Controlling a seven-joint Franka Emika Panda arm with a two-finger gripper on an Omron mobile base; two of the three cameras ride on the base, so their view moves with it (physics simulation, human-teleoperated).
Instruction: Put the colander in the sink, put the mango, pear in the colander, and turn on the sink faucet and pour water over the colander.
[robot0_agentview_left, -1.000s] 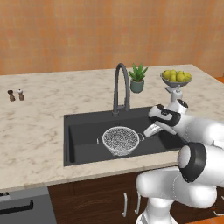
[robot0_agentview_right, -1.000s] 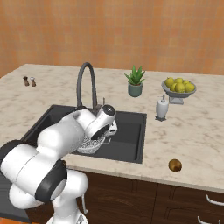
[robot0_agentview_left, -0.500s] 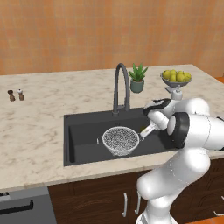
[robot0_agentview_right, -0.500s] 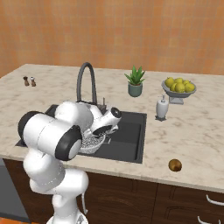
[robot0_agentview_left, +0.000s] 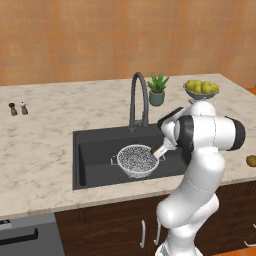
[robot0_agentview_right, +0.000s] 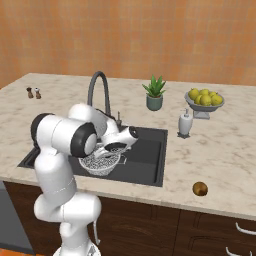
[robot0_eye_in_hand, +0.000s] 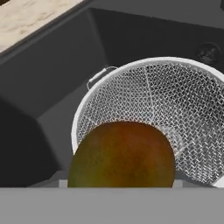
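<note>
The whitish mesh colander (robot0_eye_in_hand: 175, 105) sits in the dark sink (robot0_eye_in_hand: 52, 83), beside the drain, and also shows as colander (robot0_agentview_left: 133, 159) and colander (robot0_agentview_right: 99, 163). My gripper (robot0_agentview_left: 159, 149) hangs over the colander's right rim, shut on the red-green mango (robot0_eye_in_hand: 122, 155), which covers the fingertips in the hand view. The mango is just above the mesh near the rim. A small brownish pear (robot0_agentview_right: 200, 188) lies on the counter right of the sink, also visible as pear (robot0_agentview_left: 251, 160). The dark gooseneck sink faucet (robot0_agentview_left: 138, 95) arches behind the basin; no water runs from it.
A soap dispenser (robot0_agentview_right: 185, 123) stands right of the sink, with a potted plant (robot0_agentview_right: 155, 93) and a footed bowl of yellow fruit (robot0_agentview_right: 203, 98) behind it. Salt and pepper shakers (robot0_agentview_left: 18, 108) stand far left. The arm's elbow (robot0_agentview_left: 210, 132) stands over the sink's right edge.
The arm has swung its elbow up and more upright over the sink's right side. The gripper with the mango has stayed by the colander's rim, shifting slightly inward.
</note>
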